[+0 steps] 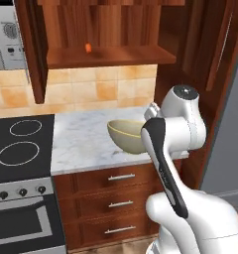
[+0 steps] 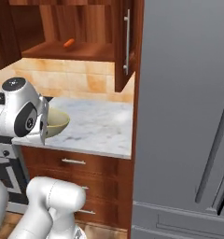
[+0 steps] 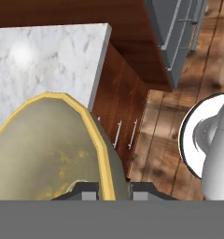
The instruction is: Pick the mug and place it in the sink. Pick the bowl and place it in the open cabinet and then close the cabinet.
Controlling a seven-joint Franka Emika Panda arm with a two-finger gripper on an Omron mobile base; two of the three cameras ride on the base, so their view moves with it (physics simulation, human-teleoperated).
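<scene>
The olive-tan bowl (image 1: pixel 125 135) (image 2: pixel 57 121) is in the air in front of the white marble counter (image 1: pixel 79 141). My gripper (image 3: pixel 113 189) is shut on the bowl's (image 3: pixel 44 149) yellowish rim, one fingertip inside and one outside. Above the counter the reddish-brown cabinet (image 1: pixel 103 57) (image 2: pixel 81 49) stands open, its doors (image 1: pixel 31 54) (image 2: pixel 125 42) swung out. The mug and the sink are out of view.
A small orange thing (image 1: pixel 88 47) (image 2: pixel 68 43) lies on the cabinet shelf. A black stove (image 1: pixel 22 144) adjoins the counter on the left. Wooden drawers (image 1: pixel 121 203) sit below the counter. A tall grey fridge (image 2: pixel 188 116) stands to the right.
</scene>
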